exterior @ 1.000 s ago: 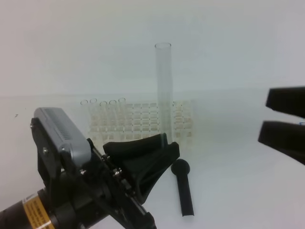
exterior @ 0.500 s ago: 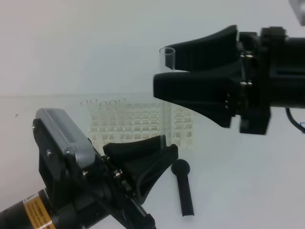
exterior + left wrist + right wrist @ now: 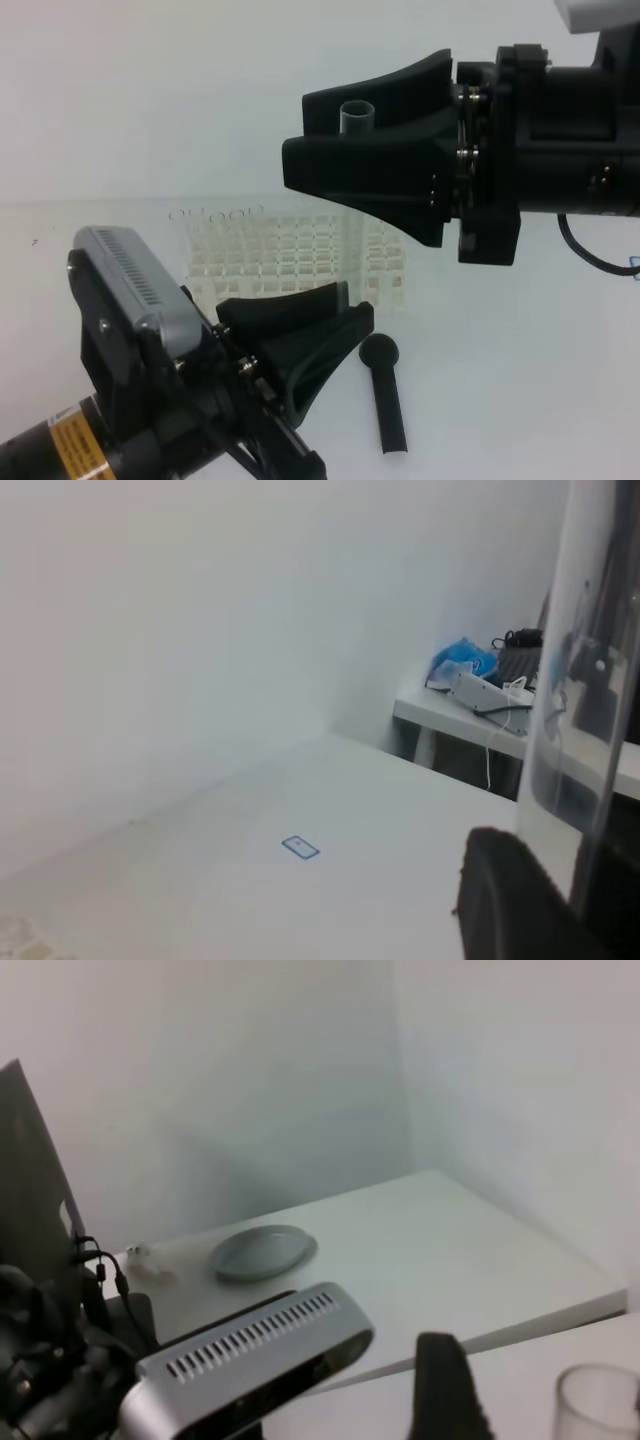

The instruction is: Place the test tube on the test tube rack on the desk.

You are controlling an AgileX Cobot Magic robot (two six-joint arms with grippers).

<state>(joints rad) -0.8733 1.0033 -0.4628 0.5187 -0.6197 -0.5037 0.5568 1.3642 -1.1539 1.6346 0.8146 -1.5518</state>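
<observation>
The clear test tube (image 3: 357, 118) stands upright, its lower end between the fingers of my left gripper (image 3: 355, 300), which is shut on it just in front of the white lattice test tube rack (image 3: 300, 250) on the desk (image 3: 520, 380). My right gripper (image 3: 295, 125) reaches in from the right, open, with its fingers on either side of the tube's top; only a short stretch of the tube is hidden behind one of them. The tube fills the right side of the left wrist view (image 3: 575, 730). Its open rim shows in the right wrist view (image 3: 598, 1405) beside one finger (image 3: 440, 1390).
A black round-headed stick (image 3: 385, 390) lies on the desk right of the left gripper. Several small clear tubes (image 3: 215, 213) stand in the rack's back left corner. The left arm's grey wrist camera (image 3: 135, 275) sits at the lower left.
My right gripper has swung in from the right edge to the left and now straddles the tube's top. The left gripper and the tube have stayed put.
</observation>
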